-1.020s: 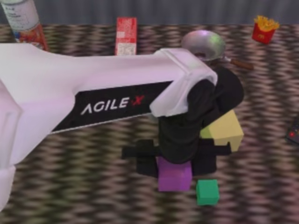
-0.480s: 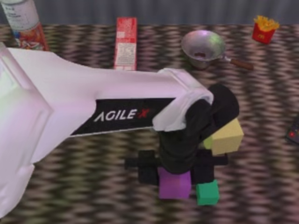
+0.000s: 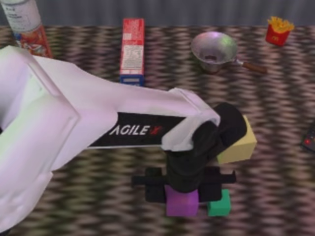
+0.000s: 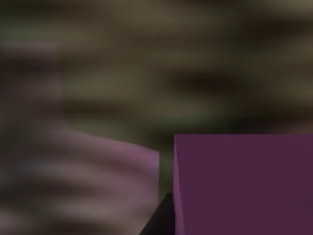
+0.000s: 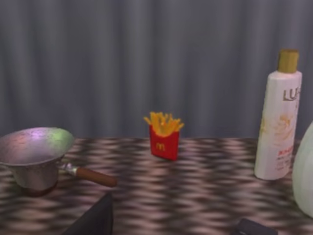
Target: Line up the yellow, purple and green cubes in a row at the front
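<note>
My left gripper (image 3: 182, 192) is shut on the purple cube (image 3: 181, 204), holding it near the table's front edge. In the left wrist view the purple cube (image 4: 244, 183) fills the corner, with one dark finger (image 4: 161, 220) pressed against its side. The small green cube (image 3: 220, 205) sits just right of the purple one, partly under the gripper's black body. The pale yellow cube (image 3: 239, 144) lies farther back and to the right, half hidden by the wrist. My right gripper (image 5: 176, 230) is open and parked, out of the top view.
Along the back stand a red carton (image 3: 132, 49), a metal saucepan (image 3: 214, 48), a fries box (image 3: 278, 30) and a can (image 3: 27, 24). A dark remote (image 3: 309, 140) lies at the right edge. A shampoo bottle (image 5: 279, 117) shows in the right wrist view.
My left gripper has come down and slightly forward with the purple cube, closing in on the green cube's left side. The arm now covers more of the yellow cube.
</note>
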`<state>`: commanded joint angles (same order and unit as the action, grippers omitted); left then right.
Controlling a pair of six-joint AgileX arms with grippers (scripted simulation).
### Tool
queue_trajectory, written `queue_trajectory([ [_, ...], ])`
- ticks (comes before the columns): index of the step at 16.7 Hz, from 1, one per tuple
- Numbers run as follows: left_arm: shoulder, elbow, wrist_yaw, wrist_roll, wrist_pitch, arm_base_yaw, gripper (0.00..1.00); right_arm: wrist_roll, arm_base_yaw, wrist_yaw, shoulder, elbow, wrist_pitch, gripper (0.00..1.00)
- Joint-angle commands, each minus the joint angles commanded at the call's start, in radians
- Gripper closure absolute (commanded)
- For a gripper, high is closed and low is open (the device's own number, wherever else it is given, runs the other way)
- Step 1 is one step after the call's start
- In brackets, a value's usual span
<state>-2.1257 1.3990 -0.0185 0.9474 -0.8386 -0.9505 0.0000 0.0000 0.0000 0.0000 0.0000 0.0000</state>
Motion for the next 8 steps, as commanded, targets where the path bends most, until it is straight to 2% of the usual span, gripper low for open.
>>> queue_trajectory([
  [8,0.0,0.0,0.0,0.0,0.0,0.0,0.4,0.0,0.0,0.0,0.0,0.0,0.0,0.0],
])
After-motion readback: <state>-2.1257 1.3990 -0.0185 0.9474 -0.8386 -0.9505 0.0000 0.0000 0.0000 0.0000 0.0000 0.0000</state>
